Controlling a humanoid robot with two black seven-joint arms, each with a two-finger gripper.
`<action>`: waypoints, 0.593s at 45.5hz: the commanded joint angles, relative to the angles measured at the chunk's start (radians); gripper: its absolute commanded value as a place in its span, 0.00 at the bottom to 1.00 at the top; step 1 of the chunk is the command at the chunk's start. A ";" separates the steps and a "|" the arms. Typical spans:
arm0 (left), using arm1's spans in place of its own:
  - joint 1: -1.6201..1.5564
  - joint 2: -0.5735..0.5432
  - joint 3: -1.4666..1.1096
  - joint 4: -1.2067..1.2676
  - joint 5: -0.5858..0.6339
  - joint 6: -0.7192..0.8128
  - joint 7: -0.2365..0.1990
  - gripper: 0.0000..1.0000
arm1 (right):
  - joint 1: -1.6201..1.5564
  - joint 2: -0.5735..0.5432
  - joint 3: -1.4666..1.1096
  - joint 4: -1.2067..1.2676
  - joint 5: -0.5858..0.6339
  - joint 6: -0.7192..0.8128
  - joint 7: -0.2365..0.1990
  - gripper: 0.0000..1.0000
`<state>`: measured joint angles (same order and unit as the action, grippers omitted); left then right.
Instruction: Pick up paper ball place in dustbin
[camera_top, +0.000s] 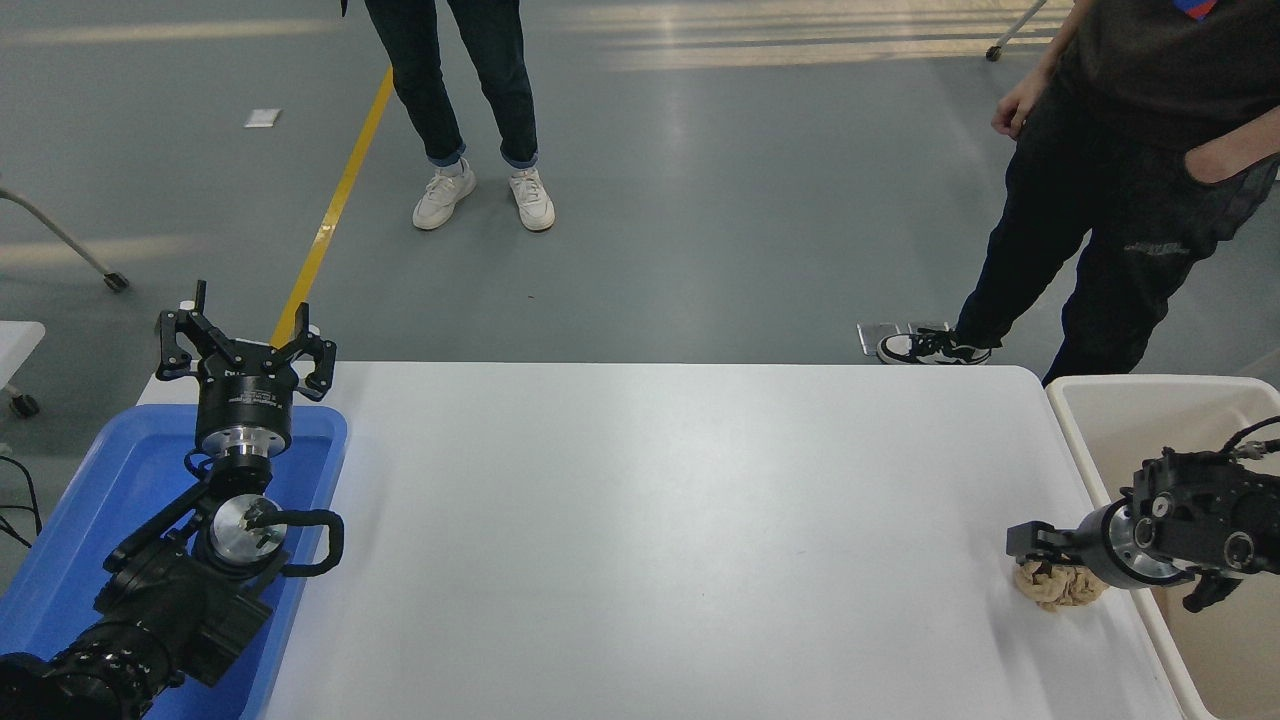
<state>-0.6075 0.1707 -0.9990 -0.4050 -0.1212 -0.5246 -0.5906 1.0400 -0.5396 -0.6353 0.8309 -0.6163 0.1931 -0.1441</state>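
One paper ball (1058, 588), one dustbin (1090, 440), one blue tray (90, 480), two hands (243, 350) (1040, 560), one bench (650, 520), two people (460, 90) (1130, 200).

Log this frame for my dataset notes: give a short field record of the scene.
paper ball: on the white table, near its right edge
right pincer: low over the ball; grip state unclear
dustbin: beside the table's right end
left pincer: open, parked above the blue tray
bystanders: two, on the floor beyond the table
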 joint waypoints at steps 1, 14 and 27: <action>0.000 0.000 0.000 0.000 0.000 0.000 0.000 0.99 | -0.028 0.018 0.014 -0.033 0.001 -0.026 -0.003 0.74; 0.000 0.000 0.000 0.000 0.000 0.000 0.000 0.99 | 0.003 0.009 0.013 -0.009 0.004 -0.026 -0.002 0.00; 0.000 0.001 0.000 0.000 0.002 0.000 0.000 0.99 | 0.526 -0.220 -0.297 0.456 0.064 0.037 -0.002 0.00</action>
<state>-0.6075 0.1713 -0.9987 -0.4048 -0.1213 -0.5246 -0.5907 1.2043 -0.6196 -0.7144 0.9878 -0.6005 0.1857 -0.1466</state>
